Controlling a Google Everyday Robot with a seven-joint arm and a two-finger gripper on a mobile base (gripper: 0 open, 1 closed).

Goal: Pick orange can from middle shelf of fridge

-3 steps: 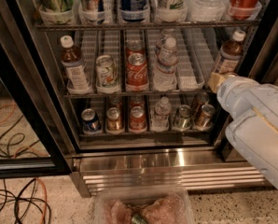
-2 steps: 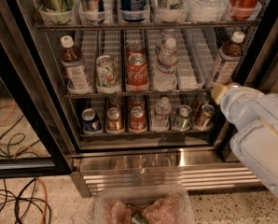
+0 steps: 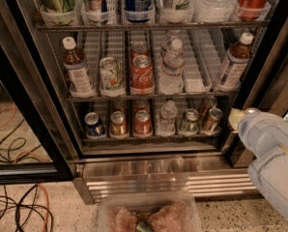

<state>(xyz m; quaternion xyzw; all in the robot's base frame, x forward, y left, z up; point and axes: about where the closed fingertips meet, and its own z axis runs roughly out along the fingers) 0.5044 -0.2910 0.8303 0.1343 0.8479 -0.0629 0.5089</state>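
The fridge [image 3: 23, 81] stands open in front of me. Its middle shelf [image 3: 149, 96] carries a brown bottle, a white-and-green can [image 3: 111, 75], a red Coca-Cola can [image 3: 142, 74], a water bottle, an empty lane and another brown bottle. A reddish can [image 3: 139, 49] behind the Coca-Cola can is mostly hidden. The only orange-copper can [image 3: 118, 123] I make out stands one rack lower, second lane from the left. My gripper [image 3: 237, 118] is the pale tip of the white arm [image 3: 272, 149] at the right, outside the fridge by its right frame, level with the lower rack.
The lower rack also holds a blue can [image 3: 93, 124], a red can [image 3: 142, 122], a water bottle and two darker cans. Steel louvres [image 3: 173, 180] run under the shelves. Cables [image 3: 18, 207] lie on the floor at left. A clear tub [image 3: 149, 214] sits at the bottom edge.
The white arm has dropped down and to the right, from beside the middle shelf's right-hand bottle to beside the lower rack. The bottles and cans have not moved.
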